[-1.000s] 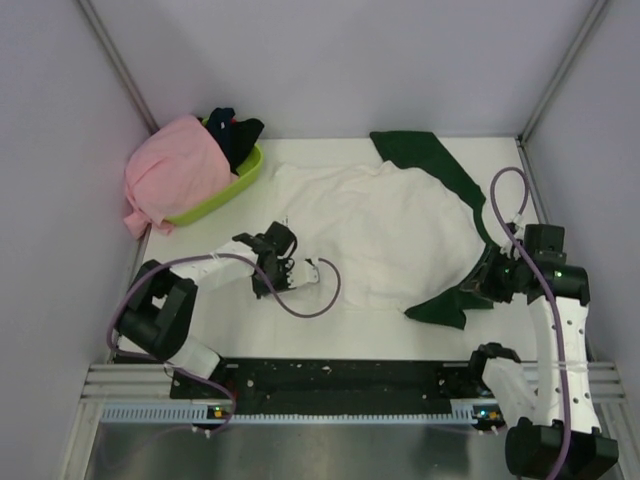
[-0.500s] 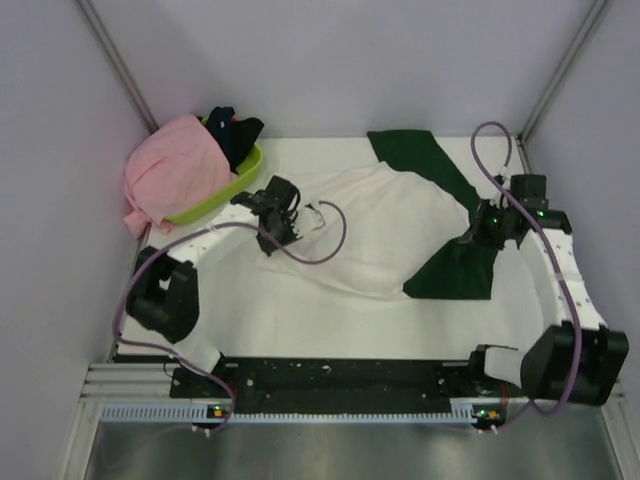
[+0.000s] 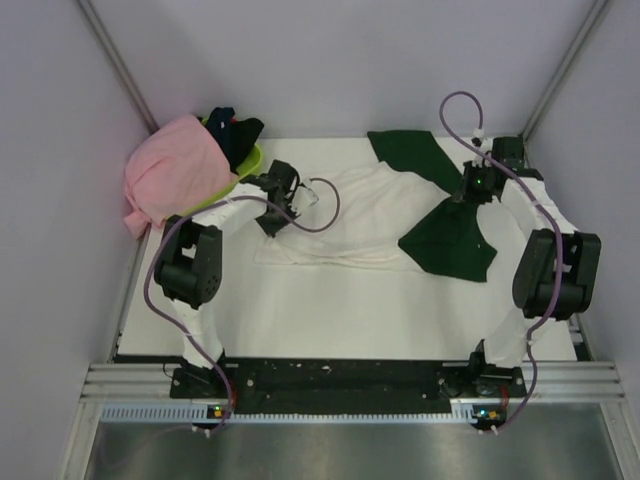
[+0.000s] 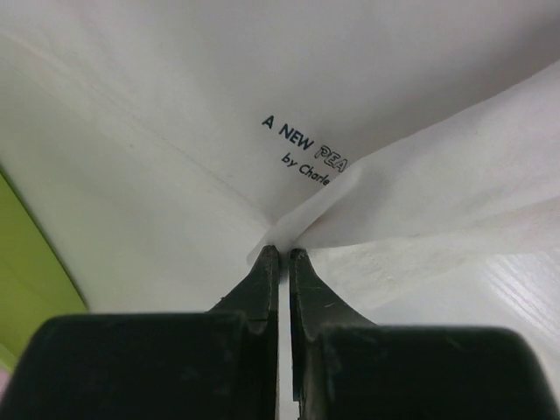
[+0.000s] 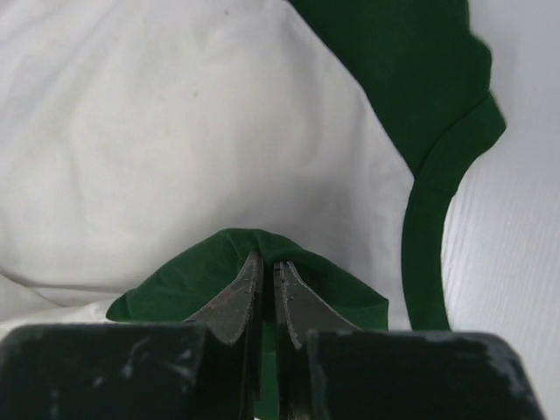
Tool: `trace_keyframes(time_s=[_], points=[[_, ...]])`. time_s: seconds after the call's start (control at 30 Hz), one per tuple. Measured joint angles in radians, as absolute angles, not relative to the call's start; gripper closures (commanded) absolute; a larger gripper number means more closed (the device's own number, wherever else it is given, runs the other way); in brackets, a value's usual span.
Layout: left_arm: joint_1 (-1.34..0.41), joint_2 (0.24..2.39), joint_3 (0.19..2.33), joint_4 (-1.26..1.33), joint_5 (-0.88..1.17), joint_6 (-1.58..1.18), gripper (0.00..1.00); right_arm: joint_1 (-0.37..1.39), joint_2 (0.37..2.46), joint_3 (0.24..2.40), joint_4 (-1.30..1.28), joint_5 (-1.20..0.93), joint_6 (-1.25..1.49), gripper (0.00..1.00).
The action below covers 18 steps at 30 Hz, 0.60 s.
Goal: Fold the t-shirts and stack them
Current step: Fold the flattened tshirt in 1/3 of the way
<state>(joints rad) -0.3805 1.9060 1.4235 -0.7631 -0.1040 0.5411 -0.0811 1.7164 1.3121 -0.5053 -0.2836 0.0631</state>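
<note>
The white t-shirt with dark green sleeves [image 3: 350, 215] lies folded over across the far half of the table. My left gripper [image 3: 282, 195] is shut on its white hem [image 4: 289, 234] near the basket; black lettering [image 4: 306, 156] shows beyond the fingertips. My right gripper [image 3: 470, 190] is shut on a dark green sleeve [image 5: 245, 254], which hangs folded down over the white body [image 5: 175, 149]. The other green sleeve [image 3: 415, 155] lies flat at the back. The pink t-shirt [image 3: 175, 170] is draped over the basket, with dark shirts [image 3: 232, 130] behind it.
The lime-green basket [image 3: 235, 185] stands at the back left, just beside my left gripper; its edge shows in the left wrist view [image 4: 26, 271]. Grey walls close in the table on three sides. The black rail [image 3: 340, 375] runs along the near edge.
Both grippers have moved away from me toward the back of the table, carrying the near edge of the shirt over itself. The shirt now lies folded into a narrower band.
</note>
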Motion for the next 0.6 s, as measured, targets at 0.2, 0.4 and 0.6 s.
trace_keyframes(time_s=[0.2,0.4,0.6], points=[[-0.382,1.945,1.505,-0.771,-0.108,0.539,1.0,-0.081,1.727,1.403,-0.491,-0.272,-0.01,1.0],[-0.381,1.975,1.544,-0.773,-0.13,0.535,1.0,-0.081,1.774,1.456,-0.491,-0.256,-0.054,1.0],[-0.351,1.983,1.544,-0.782,-0.151,0.487,1.0,-0.082,1.814,1.489,-0.526,-0.191,-0.092,1.0]])
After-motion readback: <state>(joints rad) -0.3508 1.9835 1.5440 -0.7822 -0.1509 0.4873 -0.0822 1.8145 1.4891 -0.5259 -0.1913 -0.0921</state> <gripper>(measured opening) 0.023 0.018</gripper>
